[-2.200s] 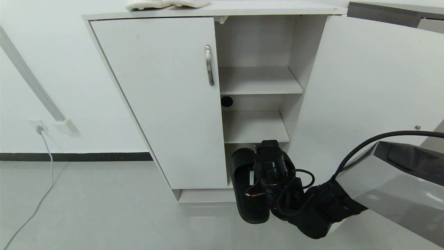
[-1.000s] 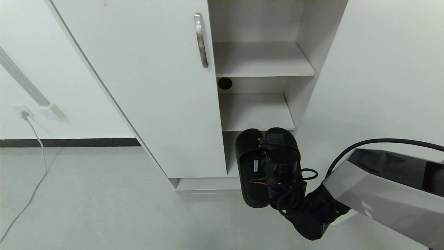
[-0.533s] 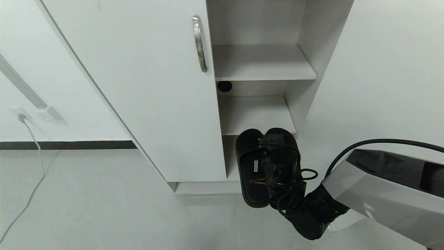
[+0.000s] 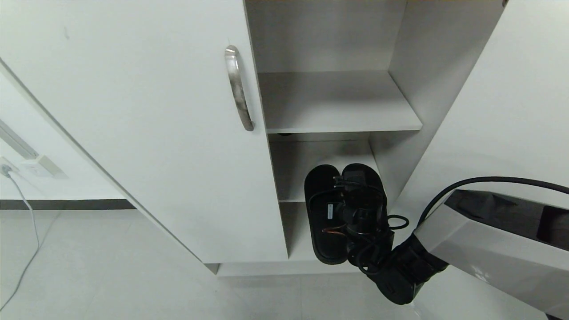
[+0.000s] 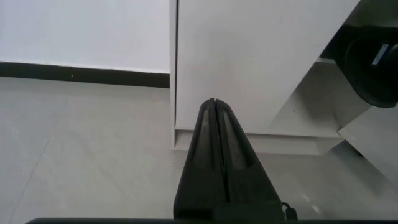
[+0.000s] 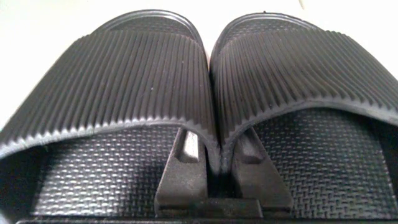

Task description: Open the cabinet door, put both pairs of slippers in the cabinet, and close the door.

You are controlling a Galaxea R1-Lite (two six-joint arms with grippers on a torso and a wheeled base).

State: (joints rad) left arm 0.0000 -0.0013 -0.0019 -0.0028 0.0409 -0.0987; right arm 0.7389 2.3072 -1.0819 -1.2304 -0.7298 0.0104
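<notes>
We find the slippers [image 4: 322, 200] side by side at lower centre, before the cabinet [image 4: 418, 66] and its open half, below the shelf [image 4: 333, 98]. The closed door [image 4: 133, 133] fills the left, handle [image 4: 238, 89] at its right edge; the open door [image 4: 511, 111] stands right.

A pale tiled floor [image 4: 111, 275] with faint joint lines meets a plain white wall [image 4: 66, 178]. A black skirting strip [image 4: 66, 204] runs along the foot of that wall. Low on the wall sits a socket [image 4: 5, 169] with a plug in it, and a grey cable [image 4: 27, 262] hangs from it and trails over the floor. Just beside the socket is a small white box [image 4: 42, 165], and a grey duct [image 4: 15, 142] slants up the wall from it.
</notes>
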